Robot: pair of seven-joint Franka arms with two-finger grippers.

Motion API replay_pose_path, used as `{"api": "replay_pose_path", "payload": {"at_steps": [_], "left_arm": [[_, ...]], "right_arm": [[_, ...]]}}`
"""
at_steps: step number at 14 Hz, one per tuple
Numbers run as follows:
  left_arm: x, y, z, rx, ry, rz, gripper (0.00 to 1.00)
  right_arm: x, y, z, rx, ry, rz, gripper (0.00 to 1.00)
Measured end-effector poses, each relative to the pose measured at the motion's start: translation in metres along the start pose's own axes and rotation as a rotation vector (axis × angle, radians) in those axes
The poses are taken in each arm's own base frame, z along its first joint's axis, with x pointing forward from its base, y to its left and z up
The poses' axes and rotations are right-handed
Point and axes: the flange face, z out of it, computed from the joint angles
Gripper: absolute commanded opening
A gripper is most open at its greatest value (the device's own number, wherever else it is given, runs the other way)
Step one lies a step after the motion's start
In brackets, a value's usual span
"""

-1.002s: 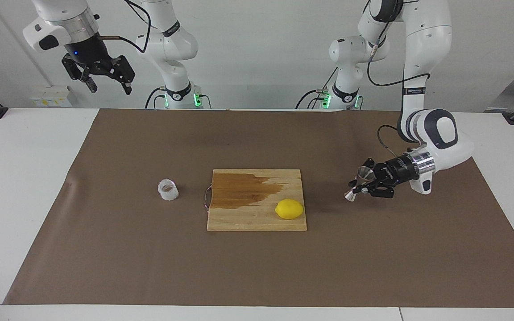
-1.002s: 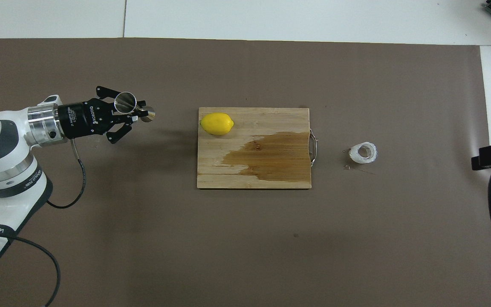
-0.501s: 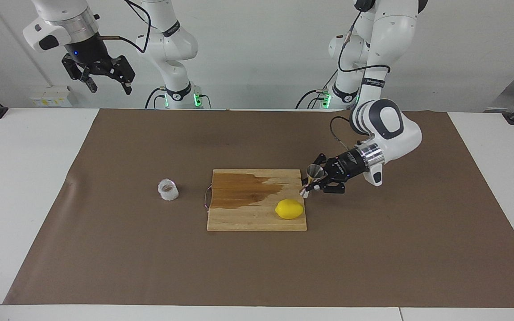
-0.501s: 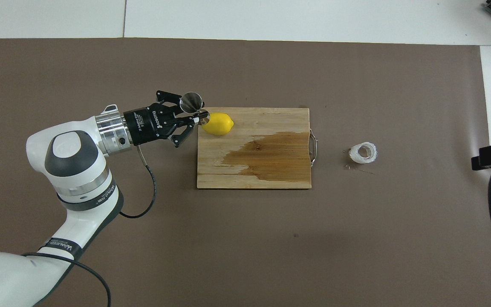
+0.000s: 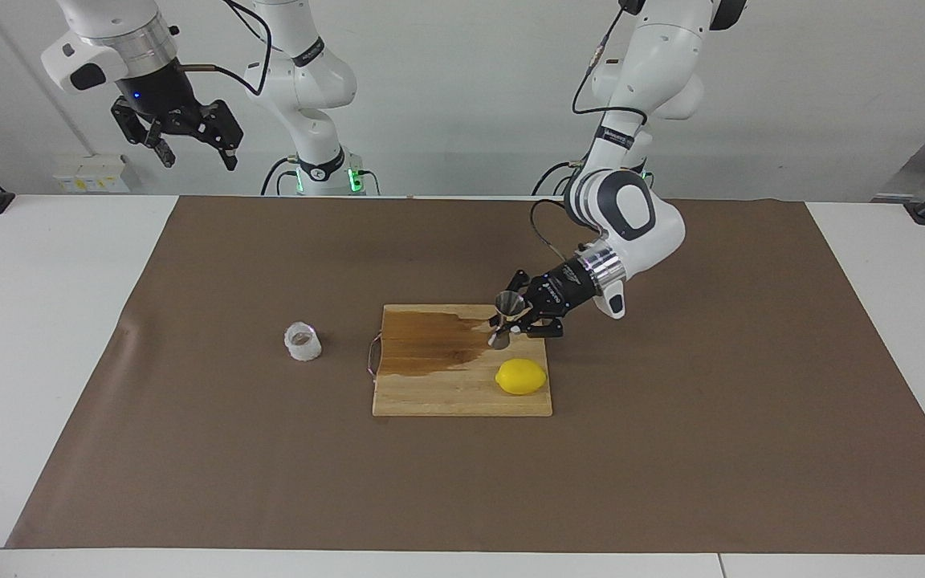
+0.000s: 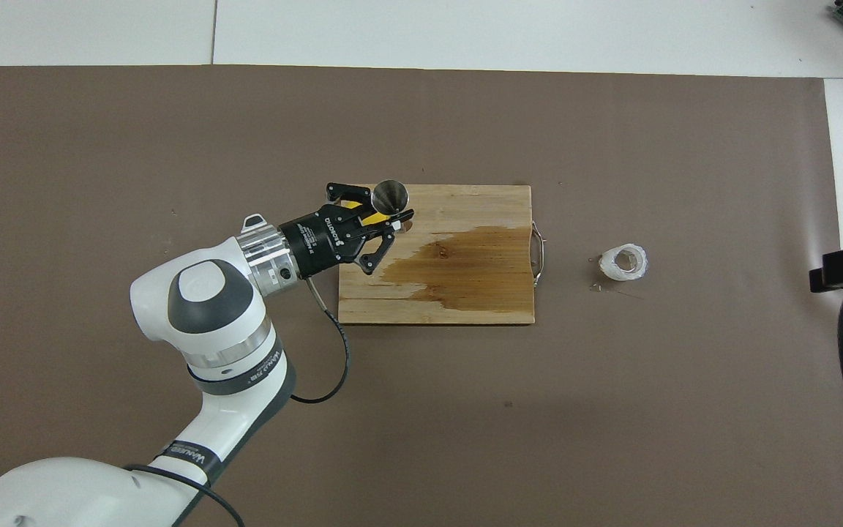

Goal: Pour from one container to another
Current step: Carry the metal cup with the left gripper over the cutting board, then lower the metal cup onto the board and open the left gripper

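The cutting board (image 5: 462,377) is lying mid-surface, wet-stained. Over it, the left tool (image 5: 511,323) is clamping the jigger (image 5: 505,318) upright, ready to receive. The right tool (image 5: 189,140) is waiting, open, aloft. The cup (image 5: 303,341) is sitting beside the board's handle, toward the right arm's end.

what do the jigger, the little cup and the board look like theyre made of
Jigger: polished steel by the look, with bright mirror-like glints on its cones.
Cup: thin clear plastic, probably; whitish, crinkled, see-through walls.
Board: wood, seemingly unvarnished; visible grain and plank seams, with a darker, wet-looking patch.
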Motion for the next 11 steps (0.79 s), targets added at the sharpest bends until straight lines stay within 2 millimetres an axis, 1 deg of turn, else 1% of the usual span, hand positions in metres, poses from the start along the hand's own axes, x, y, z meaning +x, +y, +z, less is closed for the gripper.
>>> {"api": "replay_pose_path", "payload": {"at_steps": [2,4,6,9,11], "left_arm": [[0.01,-0.013,0.006,-0.009,0.002,0.006,0.0],[0.023,-0.018,0.01,-0.035,-0.008,0.019,0.0],[0.037,-0.028,0.02,-0.04,-0.005,0.02,0.0],[0.063,-0.049,0.037,-0.055,0.056,-0.004,0.0],[0.069,-0.051,0.041,-0.059,0.072,-0.011,0.0]], "right_arm": [[0.0,0.0,0.0,0.0,0.0,0.0,1.0],[0.0,0.0,0.0,0.0,0.0,0.0,1.0],[0.0,0.0,0.0,0.0,0.0,0.0,1.0],[0.0,0.0,0.0,0.0,0.0,0.0,1.0],[0.0,0.0,0.0,0.0,0.0,0.0,1.0]]}}
